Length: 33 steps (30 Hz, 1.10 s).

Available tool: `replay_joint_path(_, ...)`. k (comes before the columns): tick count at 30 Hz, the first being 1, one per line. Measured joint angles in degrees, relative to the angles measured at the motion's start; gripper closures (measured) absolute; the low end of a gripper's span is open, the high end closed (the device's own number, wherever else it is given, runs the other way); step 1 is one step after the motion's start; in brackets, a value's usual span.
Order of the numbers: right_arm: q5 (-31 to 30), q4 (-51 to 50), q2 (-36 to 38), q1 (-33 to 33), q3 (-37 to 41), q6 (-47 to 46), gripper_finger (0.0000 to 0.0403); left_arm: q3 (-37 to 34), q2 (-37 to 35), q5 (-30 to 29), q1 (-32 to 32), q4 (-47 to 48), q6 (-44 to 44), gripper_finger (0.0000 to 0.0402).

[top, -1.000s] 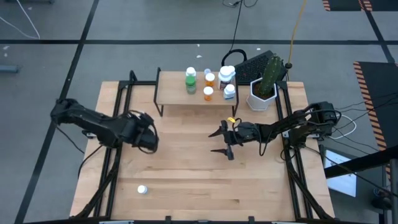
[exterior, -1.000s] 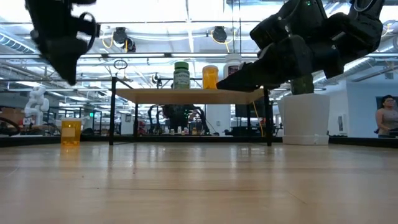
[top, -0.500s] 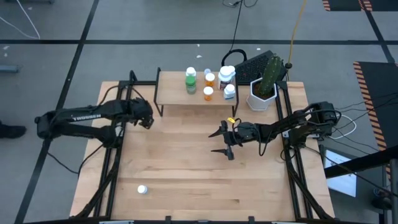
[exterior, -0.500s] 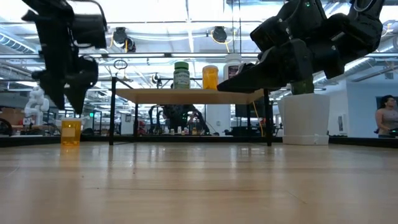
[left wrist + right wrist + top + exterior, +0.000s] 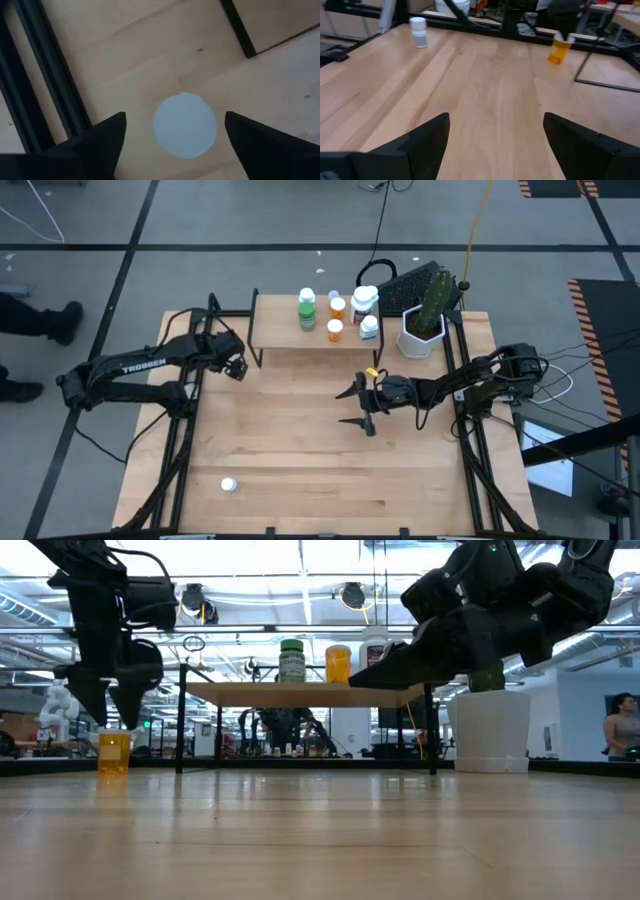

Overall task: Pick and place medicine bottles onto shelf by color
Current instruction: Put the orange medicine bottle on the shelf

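The left gripper (image 5: 172, 131) hangs wide open and empty over an orange bottle's white cap (image 5: 185, 125), left of the shelf (image 5: 312, 332). Descend centred, then close evenly. Right gripper (image 5: 359, 406) waits mid-table, spread, empty.

Cactus (image 5: 436, 295) in white pot (image 5: 421, 335); black mesh chair behind; person's shoes (image 5: 66, 319).

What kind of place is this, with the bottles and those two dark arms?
Probably a robotics lab or test workshop. Two robot arms are fixed at a wooden table, cables trail over a grey floor marked with tape lines, and the low view shows ceiling lights and more equipment behind the small shelf.
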State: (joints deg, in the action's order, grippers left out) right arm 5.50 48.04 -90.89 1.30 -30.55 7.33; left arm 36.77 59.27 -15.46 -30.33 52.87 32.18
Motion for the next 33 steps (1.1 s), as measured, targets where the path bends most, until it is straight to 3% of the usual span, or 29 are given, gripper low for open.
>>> replay_joint_path(9, -1.2, 0.2, 0.0, -0.1, 0.0, 0.4, 0.0089, -0.3, 0.0, 0.3, -0.5, -0.8, -0.1, 0.0119)
replay_joint_path(13, -1.4, 0.5, 0.0, -0.1, 0.0, 0.7, 0.0089, -1.9, 0.0, 3.7, -0.5, -3.2, -0.6, 0.0123)
replay_joint_path(33, -1.5, -0.8, 0.0, -0.1, 0.0, 0.9, 0.0089, -3.9, 0.0, 5.1, -1.8, -6.1, -1.2, 0.0124)
